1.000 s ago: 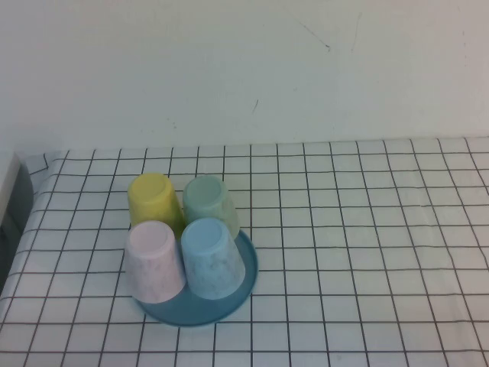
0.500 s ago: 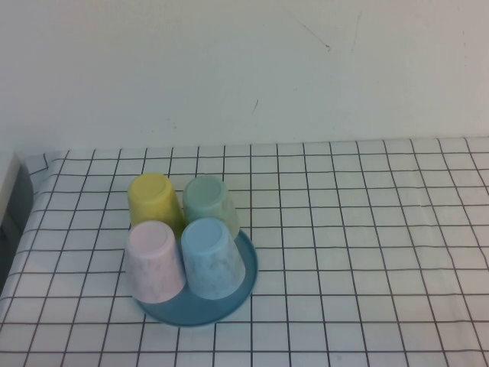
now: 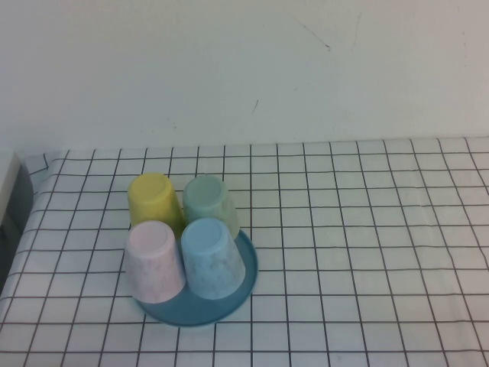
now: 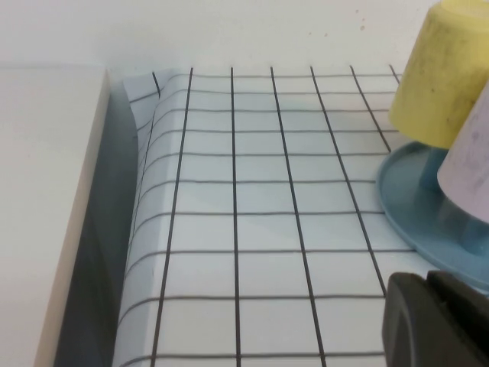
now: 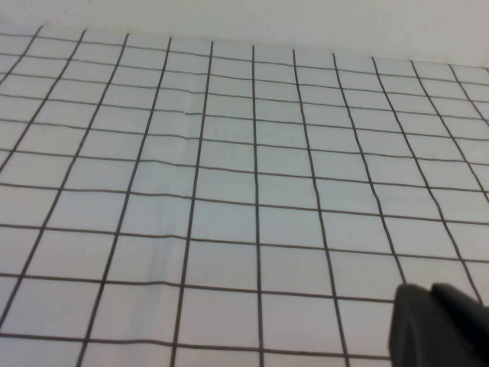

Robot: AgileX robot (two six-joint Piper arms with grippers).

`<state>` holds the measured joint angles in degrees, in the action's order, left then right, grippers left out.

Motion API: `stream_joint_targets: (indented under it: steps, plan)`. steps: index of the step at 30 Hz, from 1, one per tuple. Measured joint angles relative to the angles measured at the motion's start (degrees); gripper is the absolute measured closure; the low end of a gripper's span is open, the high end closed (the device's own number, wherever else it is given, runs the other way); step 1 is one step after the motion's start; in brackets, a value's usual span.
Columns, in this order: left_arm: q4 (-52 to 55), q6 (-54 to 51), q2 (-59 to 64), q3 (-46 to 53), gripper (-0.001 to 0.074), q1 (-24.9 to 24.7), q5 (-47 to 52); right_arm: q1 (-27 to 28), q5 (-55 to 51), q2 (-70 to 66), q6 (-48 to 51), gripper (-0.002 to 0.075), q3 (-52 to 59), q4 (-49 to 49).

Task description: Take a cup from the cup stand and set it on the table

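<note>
The light blue speckled cup (image 3: 212, 256) stands upside down at the front right of the teal cup stand (image 3: 233, 300) on the gridded table (image 3: 367, 252). The pegs are hidden under the cups in the high view. Neither gripper shows in the high view. In the left wrist view my left gripper (image 4: 429, 321) is shut and empty, well above the cloth short of the stand. The light blue cup is out of that view. In the right wrist view my right gripper (image 5: 437, 327) is shut and empty over bare cloth (image 5: 229, 168).
A pink cup (image 3: 155, 260), a yellow cup (image 3: 154, 200) and a pale green cup (image 3: 208, 200) also sit upside down on the stand. The yellow cup (image 4: 443, 73) and pink cup (image 4: 470, 164) show in the left wrist view. A white ledge (image 4: 38, 191) borders the table's left edge.
</note>
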<state>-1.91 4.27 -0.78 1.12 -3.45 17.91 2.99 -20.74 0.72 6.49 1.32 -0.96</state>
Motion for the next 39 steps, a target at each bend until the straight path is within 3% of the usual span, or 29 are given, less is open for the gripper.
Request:
stream_joint_targets:
  steps: [6,18,25,32,35,39]
  plan:
    - [0.00,0.00,0.00,0.22,0.0738,0.00,-9.08,0.00,2.73,0.00,0.00,0.0729,0.22,0.96]
    - [0.00,0.33,0.00,0.22,0.0738,0.00,-36.98,0.00,35.47,0.00,1.63,0.0729,0.22,0.23]
    - [0.00,0.62,0.00,0.22,0.0738,0.00,-47.83,0.00,42.03,0.00,0.61,0.0729,0.22,0.96]
    - [-0.13,10.60,-0.10,0.22,0.0738,0.00,-47.44,0.00,43.16,0.00,-0.06,0.0729,0.22,4.55]
    - [-0.13,13.55,-0.09,-3.91,0.0738,0.00,-36.33,0.00,39.20,0.00,-0.06,0.0729,-0.78,4.93]
    - [0.27,12.22,0.38,-13.43,0.0738,0.00,-18.38,0.00,24.93,0.00,0.83,0.0729,-7.48,4.92]
